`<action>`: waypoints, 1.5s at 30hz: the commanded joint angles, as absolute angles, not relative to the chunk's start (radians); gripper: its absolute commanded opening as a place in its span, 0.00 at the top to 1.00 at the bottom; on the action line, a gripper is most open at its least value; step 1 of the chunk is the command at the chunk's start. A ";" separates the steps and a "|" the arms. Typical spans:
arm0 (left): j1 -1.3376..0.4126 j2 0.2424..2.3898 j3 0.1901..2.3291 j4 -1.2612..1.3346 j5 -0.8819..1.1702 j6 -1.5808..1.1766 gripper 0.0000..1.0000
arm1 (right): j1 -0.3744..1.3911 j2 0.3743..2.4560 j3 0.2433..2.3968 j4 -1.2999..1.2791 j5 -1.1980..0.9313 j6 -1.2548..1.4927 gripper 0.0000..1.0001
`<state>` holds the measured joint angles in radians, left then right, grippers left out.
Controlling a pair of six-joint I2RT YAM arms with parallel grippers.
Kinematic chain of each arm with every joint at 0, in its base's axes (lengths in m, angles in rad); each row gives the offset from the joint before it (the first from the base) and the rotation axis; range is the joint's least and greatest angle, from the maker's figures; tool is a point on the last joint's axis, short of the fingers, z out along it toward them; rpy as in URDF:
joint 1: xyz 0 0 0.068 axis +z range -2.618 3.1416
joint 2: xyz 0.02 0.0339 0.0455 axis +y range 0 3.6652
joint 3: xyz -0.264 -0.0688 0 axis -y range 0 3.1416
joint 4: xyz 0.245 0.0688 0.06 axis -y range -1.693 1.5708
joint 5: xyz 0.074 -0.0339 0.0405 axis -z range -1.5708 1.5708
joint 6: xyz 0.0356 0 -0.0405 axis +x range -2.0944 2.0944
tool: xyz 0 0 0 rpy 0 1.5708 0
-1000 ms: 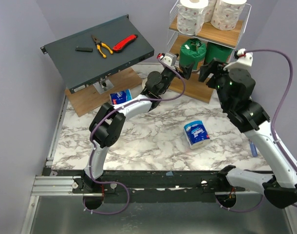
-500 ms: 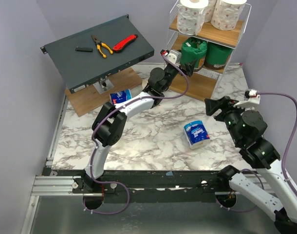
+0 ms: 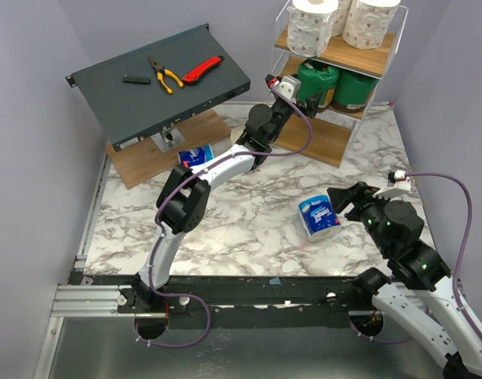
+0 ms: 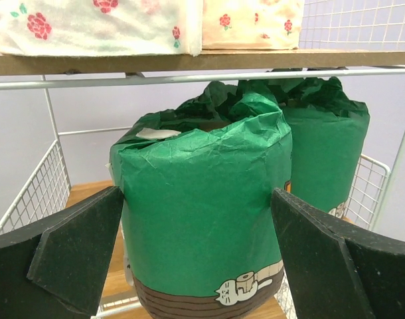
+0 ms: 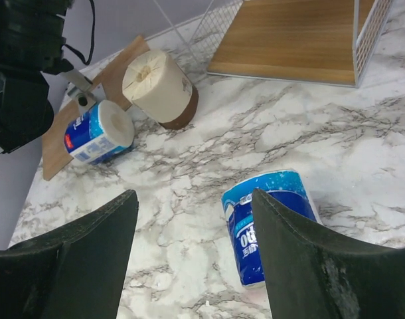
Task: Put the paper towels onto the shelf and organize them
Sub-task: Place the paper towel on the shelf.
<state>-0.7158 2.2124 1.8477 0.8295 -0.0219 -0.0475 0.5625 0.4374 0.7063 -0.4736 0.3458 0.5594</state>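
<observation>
The shelf (image 3: 324, 140) stands at the back right. Three white pink-print paper towels (image 3: 314, 24) sit on its upper board. Two green-wrapped rolls stand on the middle board. My left gripper (image 3: 302, 88) is open, its fingers close on either side of the nearer green roll (image 4: 202, 199); the second green roll (image 4: 328, 143) stands behind it. My right gripper (image 5: 196, 266) hangs open over the marble table, with a blue-and-white pack (image 5: 272, 222) lying partly under its right finger. A cream roll (image 5: 159, 86) and another blue pack (image 5: 99, 131) lie farther left.
A slanted dark grey box (image 3: 158, 83) carries pliers (image 3: 163, 73) and a red knife (image 3: 201, 69) at the back left, above a flat wooden board (image 3: 142, 166). Walls close in on both sides. The shelf's bottom board (image 5: 295, 40) is bare.
My right arm has pulled back from the shelf down to the near table beside the blue pack. My left gripper has reached deeper into the middle tier, round the green roll.
</observation>
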 commanded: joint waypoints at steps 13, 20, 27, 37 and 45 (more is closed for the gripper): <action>-0.676 2.297 1.953 0.758 -0.062 -0.089 0.03 | 0.560 0.472 0.674 -0.480 0.292 0.598 0.29; -0.651 2.302 1.964 0.748 -0.068 -0.094 0.03 | 0.560 0.476 0.673 -0.480 0.303 0.597 0.29; -0.645 2.325 2.014 0.734 -0.026 -0.131 0.02 | 0.559 0.485 0.670 -0.476 0.309 0.596 0.29; -0.652 2.263 1.925 0.795 -0.002 -0.163 0.02 | 0.560 0.476 0.667 -0.474 0.317 0.595 0.29; -0.651 2.154 1.755 0.903 -0.002 -0.181 0.02 | 0.559 0.456 0.666 -0.475 0.324 0.598 0.29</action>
<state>-0.6495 2.2589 1.8198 0.7979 -0.0242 -0.1593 0.5625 0.4759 0.6792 -0.4728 0.3023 0.5941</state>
